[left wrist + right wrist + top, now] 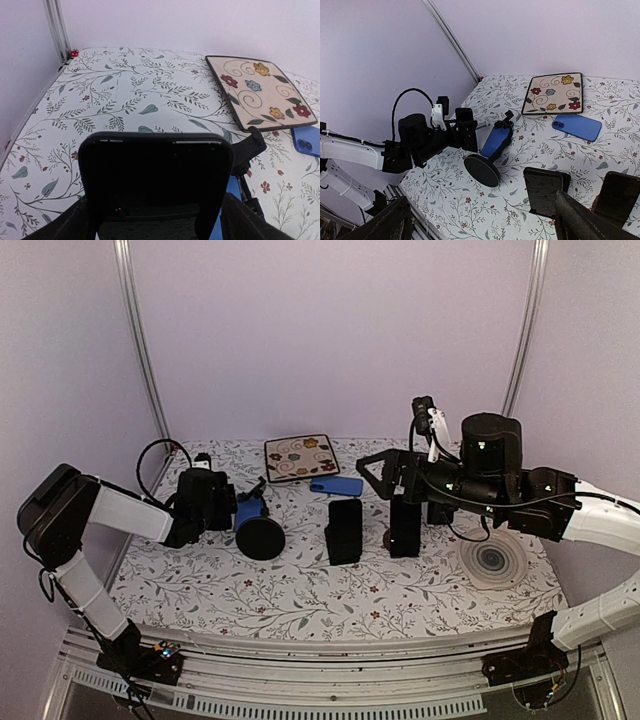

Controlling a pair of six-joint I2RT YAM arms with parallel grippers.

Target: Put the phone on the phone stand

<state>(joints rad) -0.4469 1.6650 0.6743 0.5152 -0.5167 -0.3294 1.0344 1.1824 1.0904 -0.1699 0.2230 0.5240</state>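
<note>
My left gripper (212, 500) is open around a black phone (155, 182), upright just left of the phone stand (256, 524). The stand has a blue cradle on a round black base and leans over. In the left wrist view the phone fills the space between my fingers, and the stand's black clamp (250, 148) shows just to its right. The right wrist view shows the phone (465, 134) beside the stand (495, 143). My right gripper (374, 476) is open and empty, raised above the table's middle.
A blue phone (336, 485) lies flat behind the middle, next to a flowered mat (301, 457). Two black phones (344, 530) (405, 526) stand upright in the middle. A white round coaster (492, 562) lies at the right. A red knob (74, 52) sits in the back left corner.
</note>
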